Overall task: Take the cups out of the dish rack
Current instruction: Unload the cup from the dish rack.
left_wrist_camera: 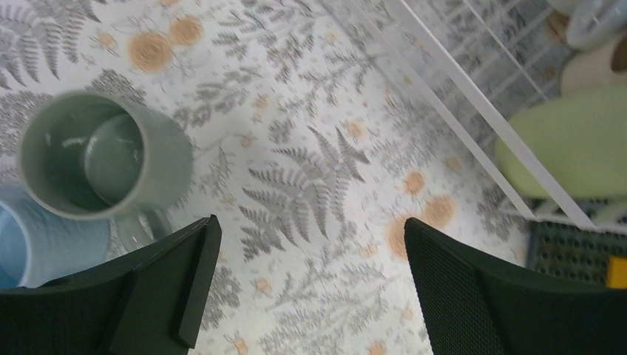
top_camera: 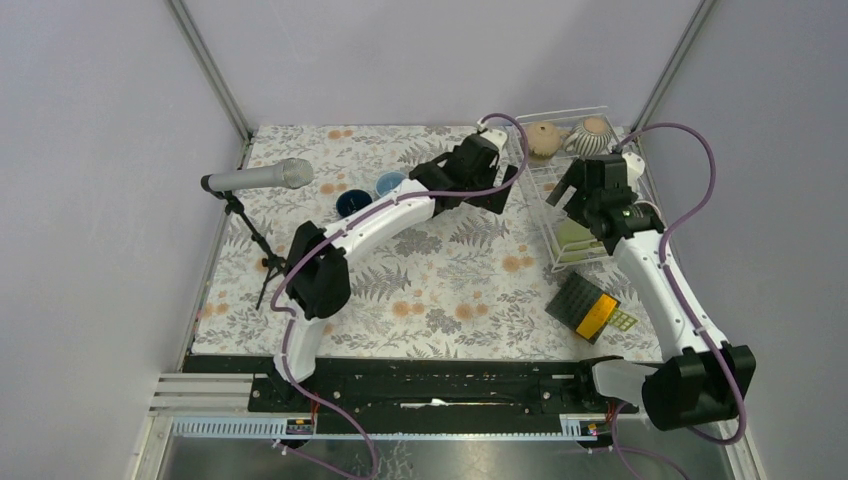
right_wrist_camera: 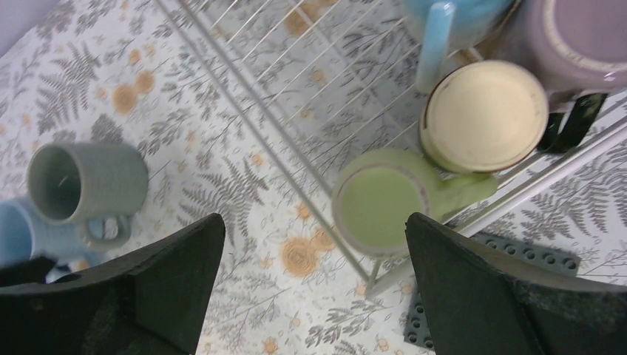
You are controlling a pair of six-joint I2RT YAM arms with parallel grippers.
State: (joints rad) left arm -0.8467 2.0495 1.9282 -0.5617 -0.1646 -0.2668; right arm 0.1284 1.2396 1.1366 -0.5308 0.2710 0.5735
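Observation:
The white wire dish rack (top_camera: 553,205) stands at the table's right. Inside it I see a tan cup (top_camera: 545,140), a striped cup (top_camera: 595,133) and a green cup (top_camera: 575,237). In the right wrist view the green cup (right_wrist_camera: 381,207) lies in the rack's corner beside a cream cup (right_wrist_camera: 484,115), a pink cup (right_wrist_camera: 577,44) and a light blue cup (right_wrist_camera: 451,22). A grey cup (left_wrist_camera: 103,159) and a light blue cup (left_wrist_camera: 37,244) stand on the tablecloth left of the rack (left_wrist_camera: 458,96). My left gripper (left_wrist_camera: 310,244) hangs open and empty over the cloth. My right gripper (right_wrist_camera: 314,244) is open above the rack's near corner.
A dark blue cup (top_camera: 352,203) and a light blue cup (top_camera: 389,183) stand on the cloth at centre left. A microphone on a stand (top_camera: 258,180) is at the left. A black-and-orange pad (top_camera: 590,307) lies just in front of the rack.

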